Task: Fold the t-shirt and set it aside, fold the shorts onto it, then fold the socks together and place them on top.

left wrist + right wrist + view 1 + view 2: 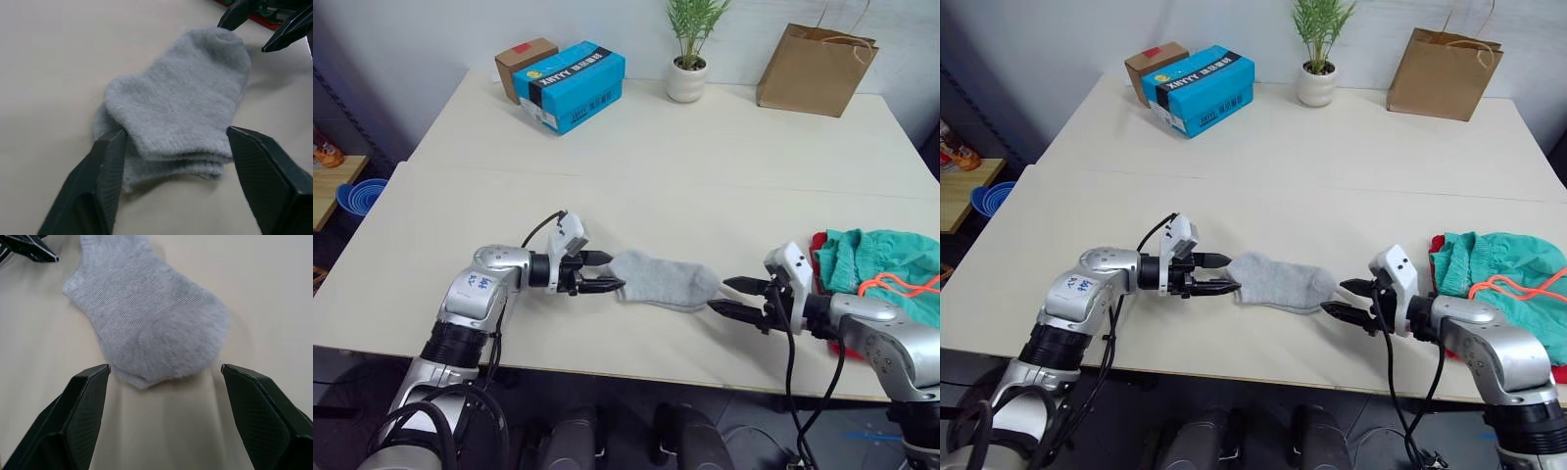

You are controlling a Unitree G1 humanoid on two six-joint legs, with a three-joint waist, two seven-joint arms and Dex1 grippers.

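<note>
You've got the socks (pixel 664 279) stacked flat btwn both grippers, left gripper (pixel 603 272) fingers spread wide at the cuff end (one touching), right gripper (pixel 736 298) wide apart just beside the toe.

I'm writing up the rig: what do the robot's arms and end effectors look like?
Both arms are silver-grey metal with black joints and loose black cables. Each end effector, left and right, has a white block and two tapered black fingers. The left arm carries a blue handwritten marking.

Bright red cotton t-shirt (pixel 819 247), right of frame, mostly hidden beneath teal-green fabric shorts (pixel 886 262), themselves cut by the right edge.
</note>
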